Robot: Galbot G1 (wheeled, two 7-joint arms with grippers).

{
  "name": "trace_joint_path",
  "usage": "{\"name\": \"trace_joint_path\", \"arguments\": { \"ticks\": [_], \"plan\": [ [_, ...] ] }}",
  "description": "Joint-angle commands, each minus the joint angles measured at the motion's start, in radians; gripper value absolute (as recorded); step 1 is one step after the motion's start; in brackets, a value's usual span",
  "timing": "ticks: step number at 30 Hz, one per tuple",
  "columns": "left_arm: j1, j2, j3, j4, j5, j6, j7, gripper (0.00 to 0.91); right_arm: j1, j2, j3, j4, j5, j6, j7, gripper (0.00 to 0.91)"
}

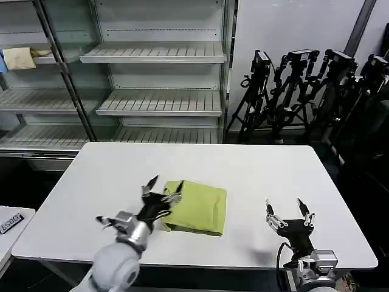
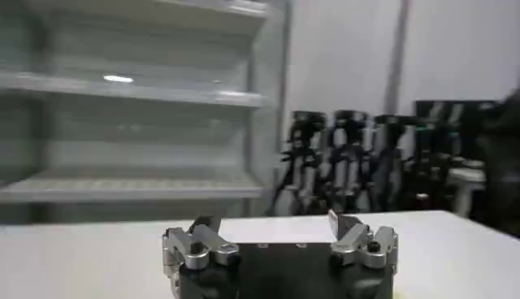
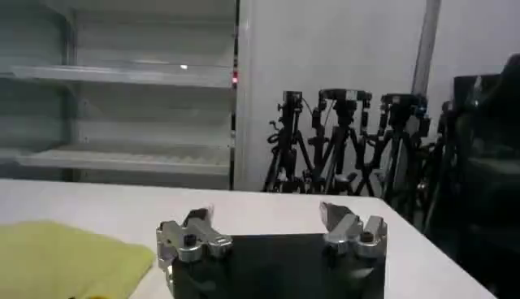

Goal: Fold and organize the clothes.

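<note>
Nearest the robot, at the near right of the white rectangular table [image 1: 255, 164], the right gripper [image 1: 289, 214] hovers with its two fingers spread wide and nothing between them; in its own wrist view the right gripper [image 3: 272, 236] shows the same wide gap, with the shirt's edge off to one side and well apart from it. At the near left, the left gripper [image 1: 163, 193] is angled toward the middle of the table, its fingers spread wide apart and empty. Its tips appear at the left edge of the lime yellow-green cotton T-shirt [image 1: 197, 207], but are well above the table and clear of the cloth. The wrist view of the left gripper [image 2: 280, 236] confirms open fingers holding nothing.

The T-shirt lies folded into a compact rectangle at the near middle of the table, slightly left of centre. It looks light, soft and limp, likely to sag and unfold if lifted by one layer, so a hold should probably pinch all layers together at a folded edge or corner.

Beyond the table stand grey metal wire shelves [image 1: 155, 55] and, far right, a cluster of black tripods [image 1: 304, 91].
</note>
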Motion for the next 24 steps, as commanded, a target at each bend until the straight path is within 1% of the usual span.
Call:
{"name": "trace_joint_path", "arguments": {
  "ticks": [1, 4, 6, 9, 11, 15, 18, 20, 24],
  "plan": [
    [0.405, 0.031, -0.271, -0.174, 0.128, -0.029, 0.021, 0.907, 0.009, -0.004, -0.028, -0.005, -0.027, 0.017, 0.002, 0.907],
    [0.496, -0.009, -0.234, -0.229, 0.237, -0.029, 0.021, 0.907, 0.016, -0.006, -0.035, -0.007, -0.026, 0.016, 0.001, 0.907],
    [0.562, -0.056, -0.186, -0.269, 0.392, -0.044, 0.033, 0.907, 0.017, -0.006, -0.039, -0.008, -0.025, 0.015, 0.002, 0.907],
    [0.595, -0.100, -0.144, -0.271, 0.546, -0.061, 0.043, 0.907, 0.015, -0.008, -0.040, -0.008, -0.024, 0.015, 0.001, 0.907],
    [0.588, -0.107, -0.138, -0.246, 0.616, -0.067, 0.050, 0.907, 0.014, -0.011, -0.040, -0.006, -0.023, 0.014, 0.000, 0.907],
    [0.558, -0.087, -0.102, -0.227, 0.693, -0.024, 0.082, 0.907, 0.010, -0.019, -0.037, -0.001, -0.020, 0.010, 0.000, 0.907],
    [0.519, -0.079, -0.070, -0.211, 0.711, 0.025, 0.094, 0.907, 0.005, -0.022, -0.035, 0.001, -0.020, 0.009, -0.001, 0.907],
    [0.485, -0.074, -0.050, -0.182, 0.739, 0.043, 0.102, 0.907, 0.000, -0.022, -0.033, 0.003, -0.018, 0.009, -0.001, 0.907],
    [0.444, -0.064, -0.003, -0.144, 0.734, 0.085, 0.109, 0.907, -0.009, -0.025, -0.027, 0.010, -0.017, 0.007, -0.001, 0.907]
  ]
}}
